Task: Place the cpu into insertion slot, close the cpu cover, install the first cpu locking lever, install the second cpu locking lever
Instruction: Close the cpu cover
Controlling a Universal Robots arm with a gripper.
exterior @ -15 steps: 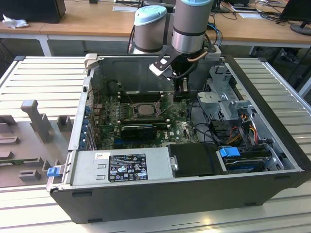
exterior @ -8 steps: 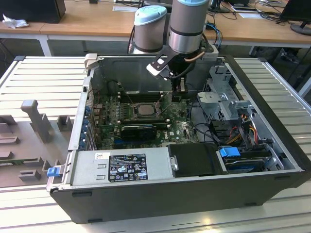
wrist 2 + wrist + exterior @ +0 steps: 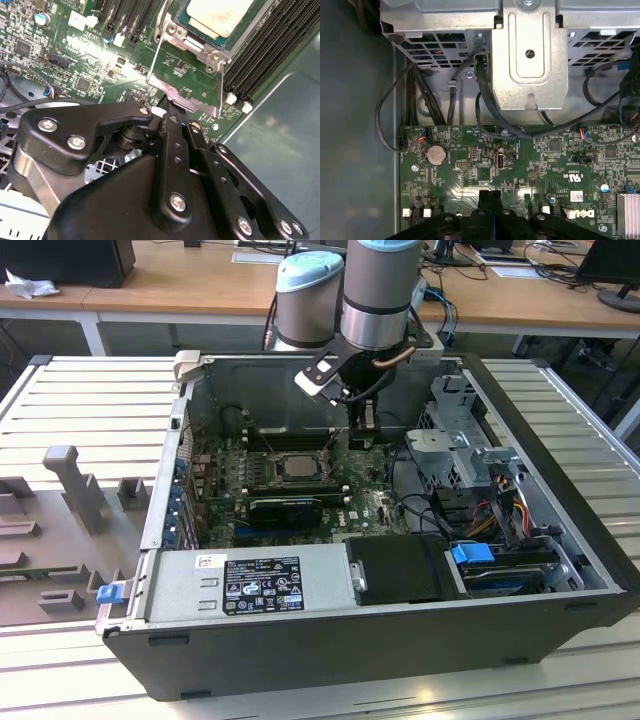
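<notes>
As jaws sit closed, end effector (image 3: 169,106) empty | tip beside cpu cover (image 3: 200,47)

Silvery-grey cpu (image 3: 217,15), green motherboard (image 3: 520,165), black memory slots (image 3: 270,55)

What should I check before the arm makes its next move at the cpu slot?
1. cpu seated flat: ok.
2. cover down over the cpu: no, it stands open.
3. levers latched: no; a rod stands raised from the socket.
4. gripper empty, fingers shut: ok.
5. gripper touching a lever: cannot tell; its tips sit close to the rods' end.
6. cables away from the tips: ok in the first wrist view.
</notes>
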